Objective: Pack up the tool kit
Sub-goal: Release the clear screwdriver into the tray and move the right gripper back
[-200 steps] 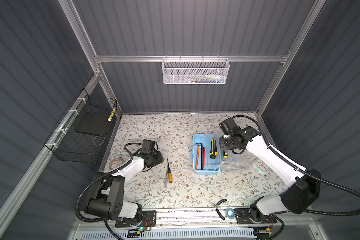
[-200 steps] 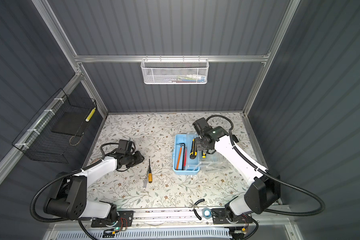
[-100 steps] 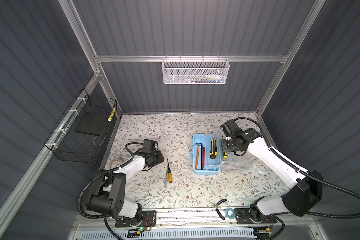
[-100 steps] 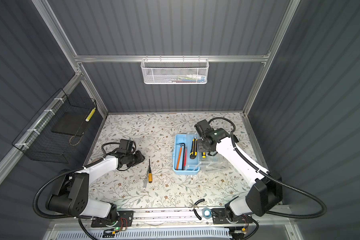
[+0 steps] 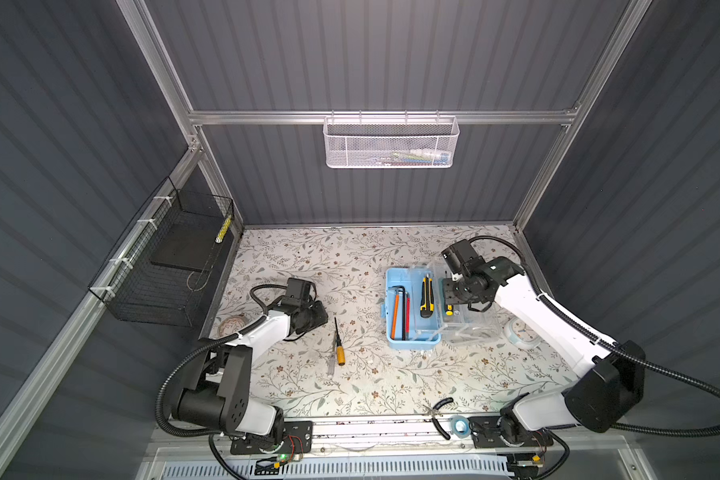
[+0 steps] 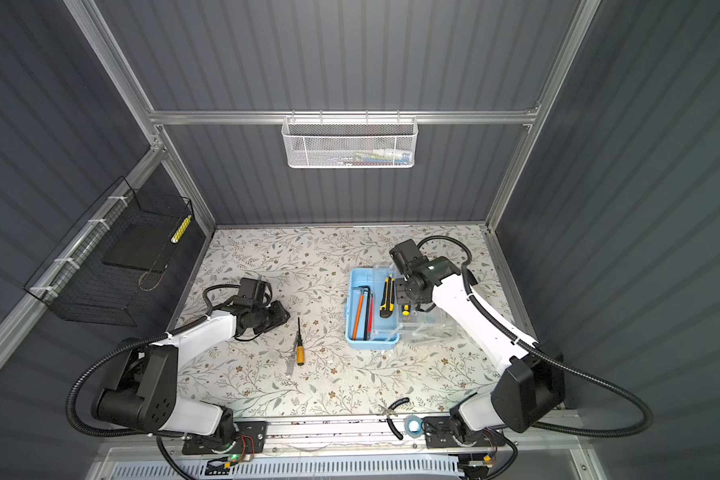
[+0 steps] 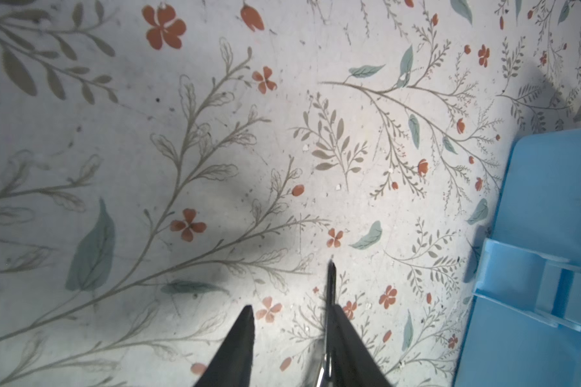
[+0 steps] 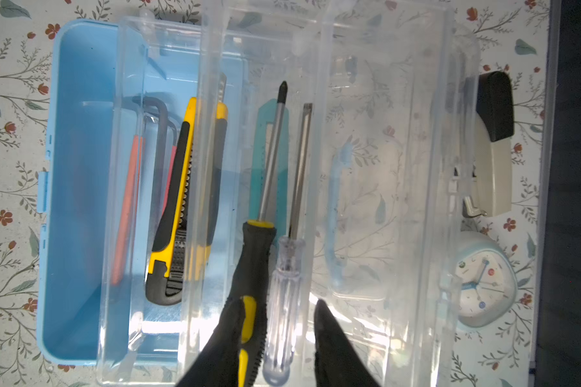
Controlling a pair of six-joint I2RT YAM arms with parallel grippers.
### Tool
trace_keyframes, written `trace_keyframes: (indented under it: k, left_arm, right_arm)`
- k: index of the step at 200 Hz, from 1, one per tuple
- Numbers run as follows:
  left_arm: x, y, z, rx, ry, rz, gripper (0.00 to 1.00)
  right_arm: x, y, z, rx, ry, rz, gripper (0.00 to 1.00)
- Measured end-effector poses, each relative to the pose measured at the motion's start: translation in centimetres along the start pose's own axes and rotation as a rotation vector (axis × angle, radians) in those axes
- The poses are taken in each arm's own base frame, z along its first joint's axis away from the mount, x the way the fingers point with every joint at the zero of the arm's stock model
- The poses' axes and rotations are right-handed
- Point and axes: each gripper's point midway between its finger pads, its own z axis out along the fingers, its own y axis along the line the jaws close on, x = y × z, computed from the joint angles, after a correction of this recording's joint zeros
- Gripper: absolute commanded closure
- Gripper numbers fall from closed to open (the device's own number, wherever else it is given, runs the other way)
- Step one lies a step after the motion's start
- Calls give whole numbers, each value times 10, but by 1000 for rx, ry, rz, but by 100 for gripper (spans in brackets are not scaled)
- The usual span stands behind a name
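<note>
The tool kit (image 5: 390, 316) sits right of centre on the floral surface (image 5: 350, 266). It is open, its long axis running near to far, with the clear lid (image 5: 474, 324) spread to its right. Hex keys (image 5: 395, 309) and a yellow-black utility knife (image 5: 426, 297) lie lengthwise inside. In the clear section, a black-yellow screwdriver (image 8: 255, 261) and a clear-handled screwdriver (image 8: 287, 284) point their tips far. The right pincer (image 8: 277, 311) hovers over their handles, jaws parted, gripping neither. The left pincer (image 7: 292, 310) is partly open and empty, left of an orange-handled screwdriver (image 5: 340, 353) lying tip-far. The dial markings on a small clock (image 8: 483, 284) are too small to read.
</note>
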Motion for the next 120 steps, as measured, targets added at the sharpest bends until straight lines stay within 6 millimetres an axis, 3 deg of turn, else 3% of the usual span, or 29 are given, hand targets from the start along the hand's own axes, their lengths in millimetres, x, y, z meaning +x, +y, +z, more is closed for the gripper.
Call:
trace_keyframes:
  k: [34,63,96,120]
  left_arm:
    - [-1,-1,-1,2,-3,2,62]
    - [0,-2,-1,9,2,8,61]
    - [0,-7,-15,24,-8,11,61]
    - [-2,-11,-29,37,-31,21,61]
  right_arm:
    - [-4,7,-6,-40,-8,3,67]
    - [-16,27,-23,-103,-57,-14,69]
    - [-23,81,-48,-220,-119,-98,68]
    - [-21,134,-51,-302,-119,-174,67]
